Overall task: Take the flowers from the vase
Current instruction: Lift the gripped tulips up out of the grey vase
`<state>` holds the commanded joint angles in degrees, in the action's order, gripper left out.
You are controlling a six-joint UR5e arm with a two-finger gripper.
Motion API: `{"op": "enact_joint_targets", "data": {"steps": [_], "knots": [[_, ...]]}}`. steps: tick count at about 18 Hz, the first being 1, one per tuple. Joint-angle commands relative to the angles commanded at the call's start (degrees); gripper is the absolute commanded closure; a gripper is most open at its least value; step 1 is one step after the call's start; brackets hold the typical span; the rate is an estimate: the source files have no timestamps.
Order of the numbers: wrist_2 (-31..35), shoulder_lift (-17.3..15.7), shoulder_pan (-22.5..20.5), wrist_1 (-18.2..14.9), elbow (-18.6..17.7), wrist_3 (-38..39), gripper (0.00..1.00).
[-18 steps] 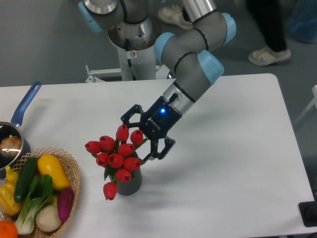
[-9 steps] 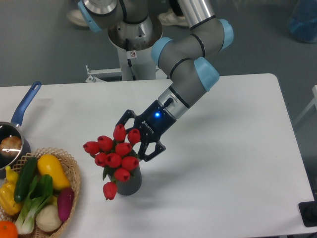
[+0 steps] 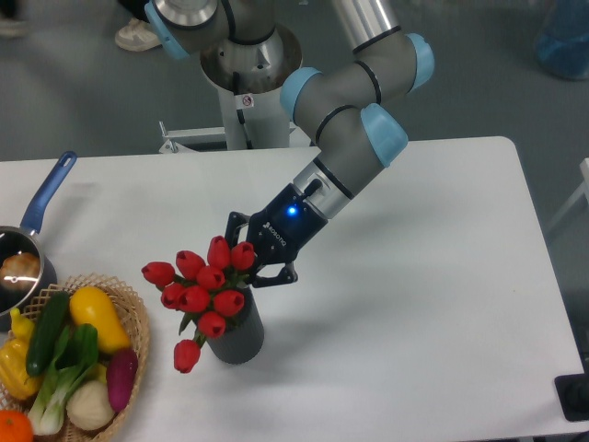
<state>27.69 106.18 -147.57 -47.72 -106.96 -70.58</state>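
The flowers (image 3: 202,287), a bunch of red tulip buds with green stems, stand in the dark grey ribbed vase (image 3: 236,336) at the table's front left. The bunch leans left, and one bud hangs low beside the vase. My gripper (image 3: 250,262) reaches in from the upper right and sits against the right side of the bunch, just above the vase rim. Its dark fingers (image 3: 276,275) are drawn in around the right-hand buds and stems, shut on the flowers. The stems inside the grip are hidden by buds.
A wicker basket (image 3: 138,318) of yellow, green and purple vegetables sits at the front left corner, close to the vase. A blue-handled steel saucepan (image 3: 48,195) lies at the left edge. The arm's base (image 3: 247,83) stands behind the table.
The gripper has moved left into the bunch and narrowed its fingers around it. The flowers have shifted left, but the vase has stayed in place.
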Motion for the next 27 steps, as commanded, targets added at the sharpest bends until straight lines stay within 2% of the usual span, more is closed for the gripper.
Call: {"op": "enact_joint_targets", "data": {"steps": [6,16,20,27], "knots": [[-1.05,-1.94,-0.53,0.0,0.44,2.72,0.79],[-7.11,-3.69,-3.43,0.0,4.66,10.98,0.78],[-8.44,-4.49,-4.04,0.0,6.32,18.27,0.78],[-13.0,-4.66,-5.36,0.0,8.17,21.17,0.77]]}}
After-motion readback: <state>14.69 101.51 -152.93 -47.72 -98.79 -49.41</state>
